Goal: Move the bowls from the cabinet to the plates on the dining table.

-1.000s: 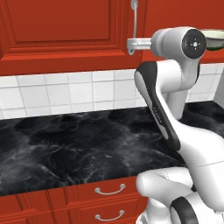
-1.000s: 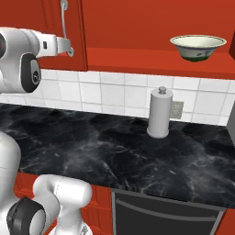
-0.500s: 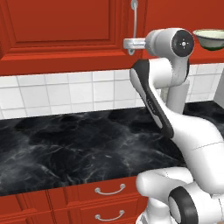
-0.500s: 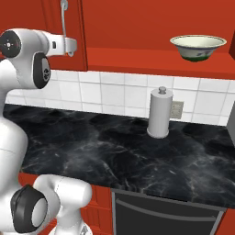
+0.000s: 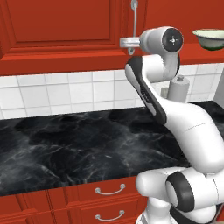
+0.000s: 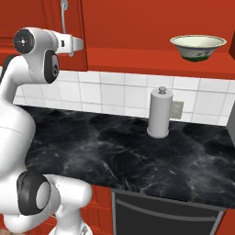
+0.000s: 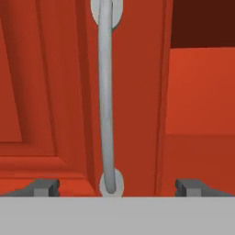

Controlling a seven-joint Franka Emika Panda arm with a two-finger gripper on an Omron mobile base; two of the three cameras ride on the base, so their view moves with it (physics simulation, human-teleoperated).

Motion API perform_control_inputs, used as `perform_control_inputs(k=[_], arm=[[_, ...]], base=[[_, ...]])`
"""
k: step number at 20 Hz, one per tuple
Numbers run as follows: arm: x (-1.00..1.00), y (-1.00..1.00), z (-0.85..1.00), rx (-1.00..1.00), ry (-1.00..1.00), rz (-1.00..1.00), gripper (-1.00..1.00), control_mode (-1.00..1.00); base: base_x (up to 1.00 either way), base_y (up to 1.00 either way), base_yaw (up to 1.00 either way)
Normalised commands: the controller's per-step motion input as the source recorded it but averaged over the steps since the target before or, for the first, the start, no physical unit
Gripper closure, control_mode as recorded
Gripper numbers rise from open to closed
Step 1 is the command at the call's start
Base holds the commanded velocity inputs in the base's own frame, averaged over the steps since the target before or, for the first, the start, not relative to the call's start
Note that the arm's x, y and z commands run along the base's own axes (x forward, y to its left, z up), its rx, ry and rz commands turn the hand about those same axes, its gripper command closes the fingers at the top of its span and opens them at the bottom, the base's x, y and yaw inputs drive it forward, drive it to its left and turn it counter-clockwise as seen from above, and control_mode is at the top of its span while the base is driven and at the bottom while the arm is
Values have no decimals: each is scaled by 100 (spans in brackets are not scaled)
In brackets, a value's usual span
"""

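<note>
**Gripper lined up on the cabinet handle**

The gripper [image 7: 112, 186] is raised to the lower end of the long silver handle [image 7: 106, 96] on the closed door of the red cabinet [image 5: 61, 35]. Its fingers are spread wide, one tip on each side of the handle, with nothing pinched between them. That straddling pose suggests the arm is preparing to close on the handle and pull the door open, probably to reach a bowl behind it.

To the right of that door the cabinet is open, and a cream bowl [image 6: 198, 47] with a greenish band sits upright on its bottom shelf, well apart from the gripper. Below, the black marble bench [image 6: 119, 151] carries a paper towel holder [image 6: 159, 112] by the tiled wall. No bowl has been picked up yet, so the task looks barely begun.
</note>
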Motion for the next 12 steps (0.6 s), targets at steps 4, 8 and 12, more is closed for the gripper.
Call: perform_control_inputs(k=[4,8,12], arm=[[45,0,-5,0,3,0,-100,-100],[43,0,-4,0,4,0,-100,-100],[43,0,-4,0,5,-1,-100,-100]], base=[[0,0,0],[0,0,0],[0,0,0]])
